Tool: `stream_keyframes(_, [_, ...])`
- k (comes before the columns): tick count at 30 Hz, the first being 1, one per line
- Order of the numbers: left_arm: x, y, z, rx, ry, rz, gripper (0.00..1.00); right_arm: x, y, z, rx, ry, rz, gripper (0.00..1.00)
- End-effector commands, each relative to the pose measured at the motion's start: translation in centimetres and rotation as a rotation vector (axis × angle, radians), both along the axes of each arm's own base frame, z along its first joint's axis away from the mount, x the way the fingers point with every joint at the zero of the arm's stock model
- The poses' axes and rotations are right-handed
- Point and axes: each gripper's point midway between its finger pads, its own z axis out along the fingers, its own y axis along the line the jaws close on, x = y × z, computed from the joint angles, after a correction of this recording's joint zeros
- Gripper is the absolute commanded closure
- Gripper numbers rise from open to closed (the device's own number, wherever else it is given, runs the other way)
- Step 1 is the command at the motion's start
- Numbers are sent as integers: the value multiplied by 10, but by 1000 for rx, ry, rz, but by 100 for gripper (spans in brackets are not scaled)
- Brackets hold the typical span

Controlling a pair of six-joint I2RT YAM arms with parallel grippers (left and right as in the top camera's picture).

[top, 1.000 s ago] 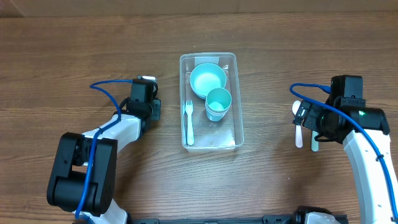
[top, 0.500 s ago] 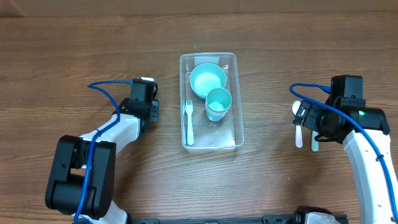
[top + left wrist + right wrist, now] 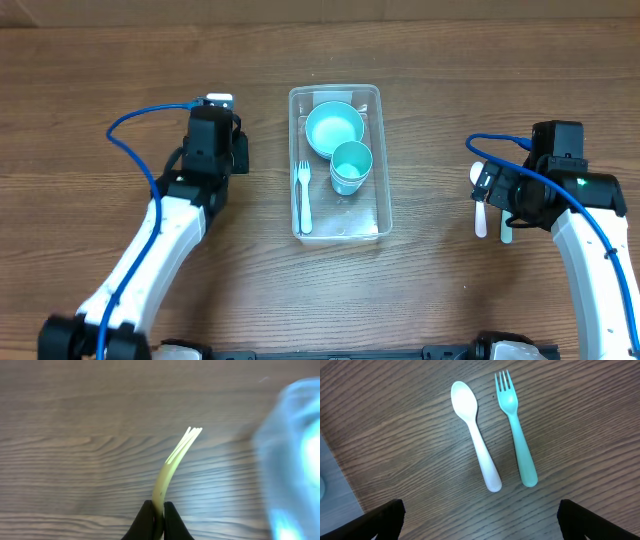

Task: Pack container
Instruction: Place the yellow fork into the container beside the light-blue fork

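The clear container (image 3: 372,216) lies mid-table and holds a teal bowl (image 3: 334,128), a teal cup (image 3: 350,166) and a white fork (image 3: 303,193). My left gripper (image 3: 236,152) hovers to its left, above the table. In the left wrist view that gripper (image 3: 158,518) is shut on the handle of a pale yellow fork (image 3: 172,465), tines pointing away; the container (image 3: 295,460) is a blur at the right. My right gripper (image 3: 480,520) stands wide open above a white spoon (image 3: 475,435) and a teal fork (image 3: 517,435), touching neither.
The spoon (image 3: 479,200) and the teal fork (image 3: 506,232) lie side by side on the wooden table right of the container, partly under my right gripper (image 3: 495,195). Blue cables loop over both arms.
My left arm has risen and swung toward the back of the table, with the pale fork gripped. The right arm and the items in the container have not moved.
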Motion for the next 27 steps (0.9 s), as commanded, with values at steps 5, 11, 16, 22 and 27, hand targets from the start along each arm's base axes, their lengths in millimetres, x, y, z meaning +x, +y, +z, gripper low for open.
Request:
stream_keyframes(5, [-23, -89, 83, -431, -143, -73, 96, 2, -2, 3, -4, -12, -6, 0])
stream_keyframes(11, [-42, -129, 95, -630, -102, -41, 96, 2, -2, 3, -4, -12, -6, 0])
stream_keyframes(16, [-52, -149, 87, -694, -40, -38, 96, 2, -2, 3, -4, -12, -6, 0])
stream_keyframes(22, [-55, -170, 49, -670, 69, -27, 96, 2, -2, 3, -4, -12, -6, 0])
stream_keyframes(27, [-59, -172, 33, -618, 92, 0, 96, 2, -2, 3, -4, -12, -6, 0])
